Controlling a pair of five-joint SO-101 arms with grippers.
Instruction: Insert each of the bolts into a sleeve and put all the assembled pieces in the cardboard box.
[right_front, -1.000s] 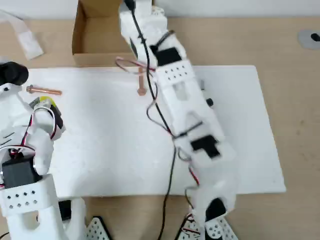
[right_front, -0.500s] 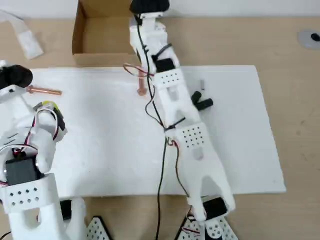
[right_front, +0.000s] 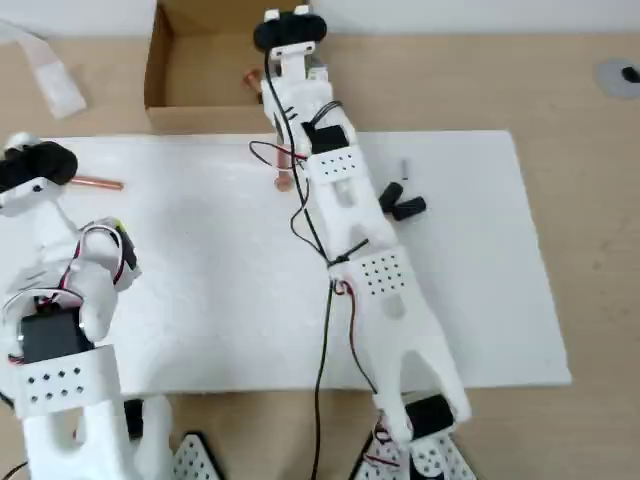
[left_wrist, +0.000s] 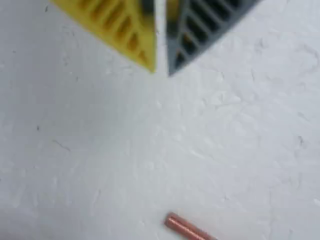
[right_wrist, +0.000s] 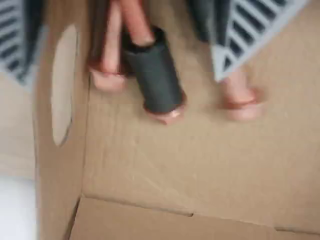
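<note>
My right gripper hangs over the cardboard box, open. Between its spread fingers, a copper bolt in a black sleeve rests on the floor of the box, beside two more copper bolts. One copper end shows inside the box from above. A loose bolt lies on the white foam sheet just beside my left gripper. That gripper is shut on nothing, and the bolt's tip is a short way off. Another bolt lies partly under the right arm. Two black sleeves lie to the arm's right.
The foam sheet covers most of the wooden table. A white strip lies at the back left and a grey disc at the back right. Loose cables hang along the right arm.
The right arm has shifted slightly to the front, still reaching over the box, where a copper end now shows. The left arm has shifted slightly to the front and right.
</note>
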